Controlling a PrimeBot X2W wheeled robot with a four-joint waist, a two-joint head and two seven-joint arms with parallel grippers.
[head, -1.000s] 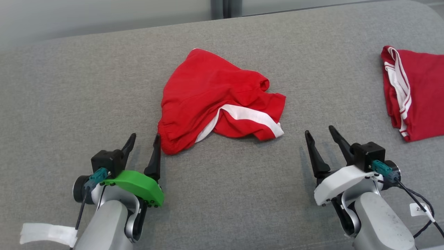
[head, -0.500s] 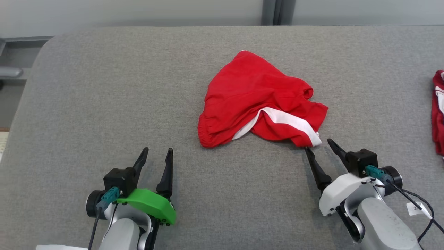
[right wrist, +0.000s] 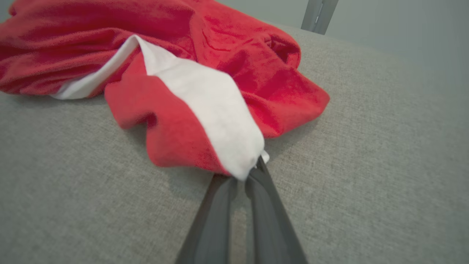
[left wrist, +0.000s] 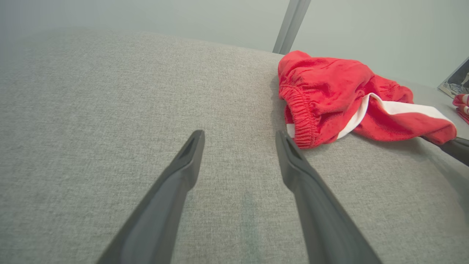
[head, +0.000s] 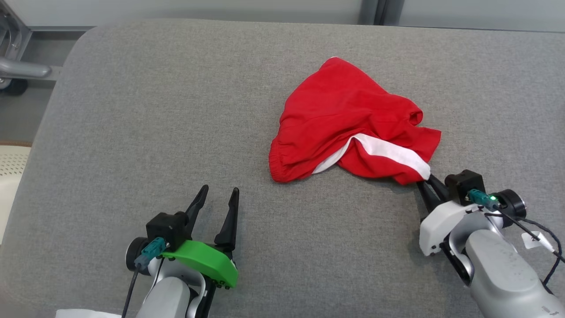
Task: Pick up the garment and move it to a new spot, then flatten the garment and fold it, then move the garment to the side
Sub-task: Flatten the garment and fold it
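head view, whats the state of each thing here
shorts: crumpled, not folded, lying on the grey cushion
left hand: open, empty, clear of the shorts
right hand: closed on the shorts' white-striped corner

Grey fabric counter (head: 176, 110); behind its far edge a pale wall (head: 220, 5) with a dark upright strip (head: 374, 9); off its far left corner a metal bar (head: 22, 68) and a wheel (head: 13, 86); a red-and-white cloth (left wrist: 461, 106) at its right end.
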